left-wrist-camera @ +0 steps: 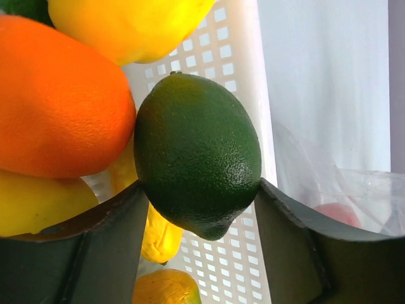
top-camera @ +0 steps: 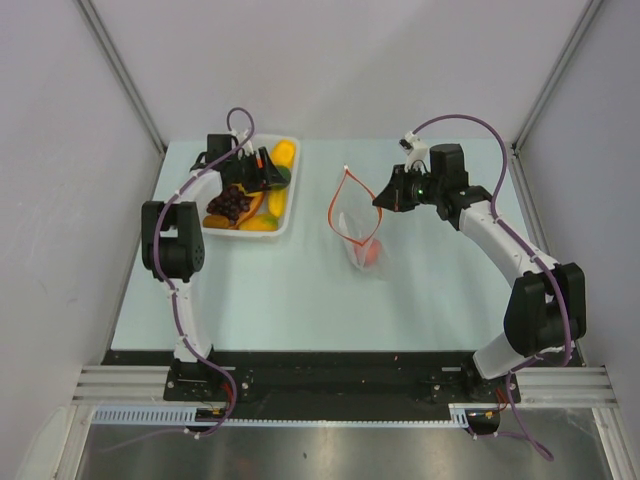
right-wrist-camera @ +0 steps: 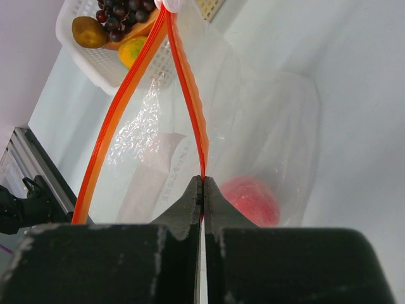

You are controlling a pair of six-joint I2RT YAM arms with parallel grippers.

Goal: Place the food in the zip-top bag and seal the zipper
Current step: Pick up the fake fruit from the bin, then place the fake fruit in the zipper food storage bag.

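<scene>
A green lime [left-wrist-camera: 196,152] lies in the white tray [left-wrist-camera: 234,57] among other food: an orange fruit [left-wrist-camera: 57,101] and yellow ones [left-wrist-camera: 126,25]. My left gripper [left-wrist-camera: 201,187] reaches into the tray [top-camera: 250,232], its jaws closed in on the lime's two sides, both fingertips touching it. The zip-top bag [right-wrist-camera: 266,114] lies at mid-table with a red fruit [right-wrist-camera: 253,199] inside. Its red-orange zipper [right-wrist-camera: 190,95] gapes in a loop. My right gripper [right-wrist-camera: 203,180] is shut on the near side of the zipper strip and holds the mouth [top-camera: 340,205] up.
Dark grapes [right-wrist-camera: 120,16] and more fruit fill the tray [right-wrist-camera: 82,63] at the table's back left. The bag [top-camera: 355,235] lies just right of the tray. Grey walls enclose the table on three sides.
</scene>
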